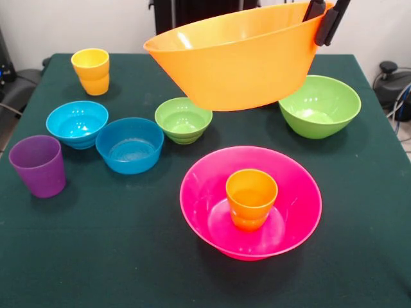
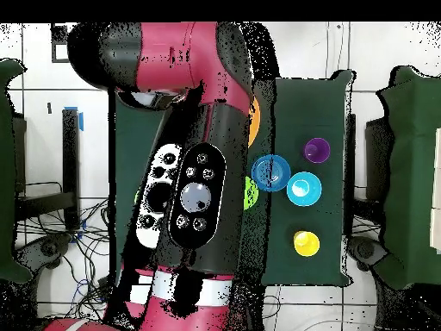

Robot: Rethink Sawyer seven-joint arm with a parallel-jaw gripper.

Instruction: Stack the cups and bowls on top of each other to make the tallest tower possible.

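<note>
The gripper (image 1: pixel 324 19) pinches the rim of the big orange bowl (image 1: pixel 237 58), holding it tilted in the air above the table (image 1: pixel 115 256), high over the pink bowl (image 1: pixel 295 205) with the orange cup (image 1: pixel 251 197) inside.

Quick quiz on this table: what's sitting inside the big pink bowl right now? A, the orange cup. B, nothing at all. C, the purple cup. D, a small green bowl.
A: the orange cup stands upright in the middle of the pink bowl, while the purple cup sits apart on the cloth and the pincer holds the large orange bowl aloft.
</note>
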